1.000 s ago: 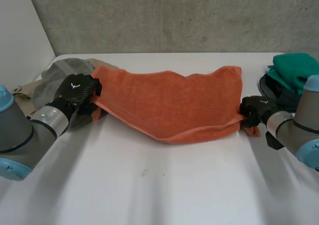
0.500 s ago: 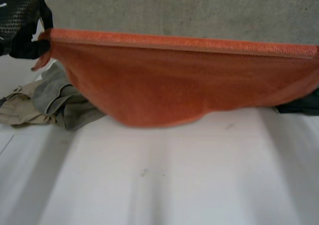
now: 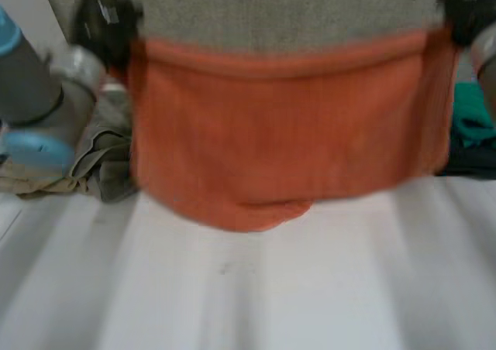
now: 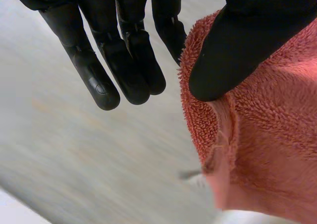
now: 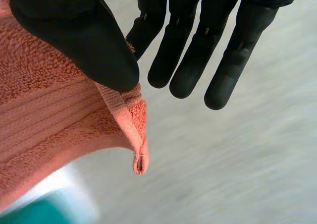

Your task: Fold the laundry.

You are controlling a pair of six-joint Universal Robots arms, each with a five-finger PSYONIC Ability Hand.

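- The orange towel [image 3: 287,133] is up in the air, hanging like a curtain across the back half of the worktop [image 3: 310,303], with a hand on each top corner.
- The left hand [image 3: 105,25] has the top corner on the worktop's left side. In the left wrist view its thumb [image 4: 237,45] pinches the terry edge against a finger, and the rest of the fingers [image 4: 124,60] stick out straight beside the cloth.
- The right hand [image 3: 469,9] does the same at the other top corner. In the right wrist view its thumb [image 5: 74,35] clamps the hem, with the little corner tab poking out below it, and the other fingers [image 5: 198,50] are straight and off the towel.
- The top edge runs pretty level between the two hands. The bottom edge sags in the middle, and I can't tell whether that low point touches the worktop or just clears it.
- A rumpled grey and beige clothes pile [image 3: 101,164] sits at the left edge, just beside the towel's side.
- Some green cloth [image 3: 473,118] sits at the right edge, partly behind the towel.
- The whole front half of the worktop is bare white surface, so there's plenty of room there.
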